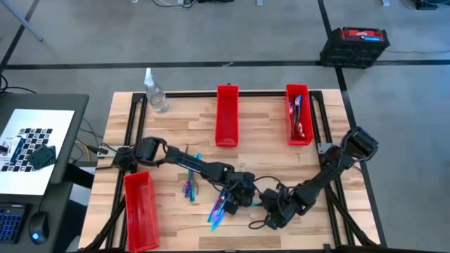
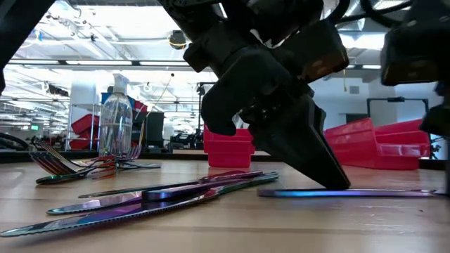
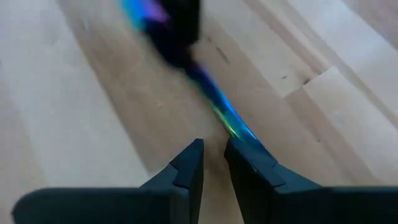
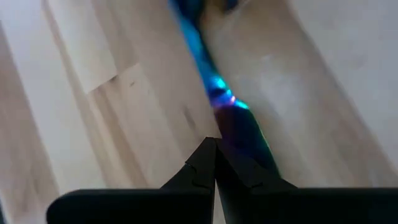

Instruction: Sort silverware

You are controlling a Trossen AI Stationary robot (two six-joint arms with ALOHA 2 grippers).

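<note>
1. Converging at the front-middle of the wooden table, both pincers meet over one slim iridescent metal utensil lying flat.
2. Left pincer: fingers slightly apart, tips beside the utensil.
3. Right pincer: fingers pressed together, tips at the utensil.
4. More iridescent knives lie just beside.

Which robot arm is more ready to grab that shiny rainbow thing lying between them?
Probably the left. The left gripper is open, right beside one end of the iridescent utensil. The right gripper is at the utensil too, but shut, so it would have to open first.
</note>
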